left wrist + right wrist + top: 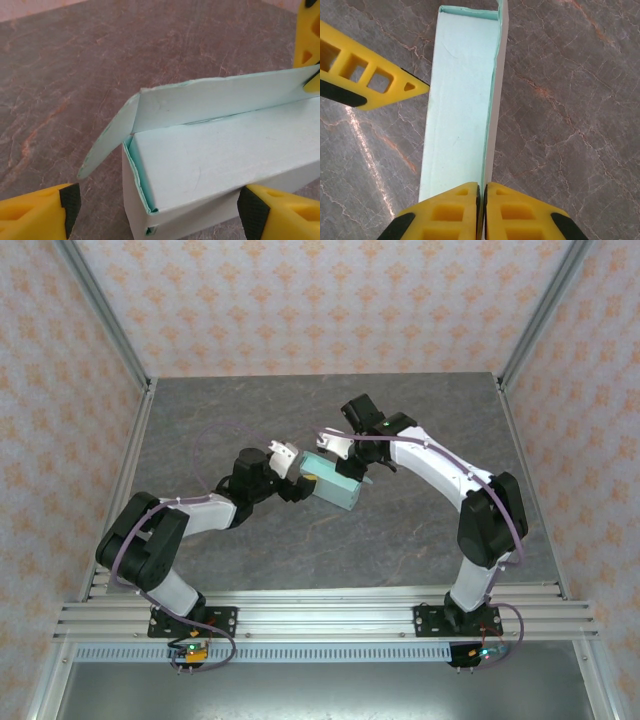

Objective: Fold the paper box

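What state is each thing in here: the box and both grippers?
paper box, formed into a rectangular box, not closed.
lid flap, raised, not tucked in.
left gripper, open, one finger on either side of the box.
right gripper, shut on the edge of the lid flap.

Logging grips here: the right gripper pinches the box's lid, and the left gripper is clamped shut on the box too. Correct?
Not quite. The left gripper is open: the left wrist view shows its fingers wide apart either side of the box, one clear of it. The right gripper does pinch the lid.
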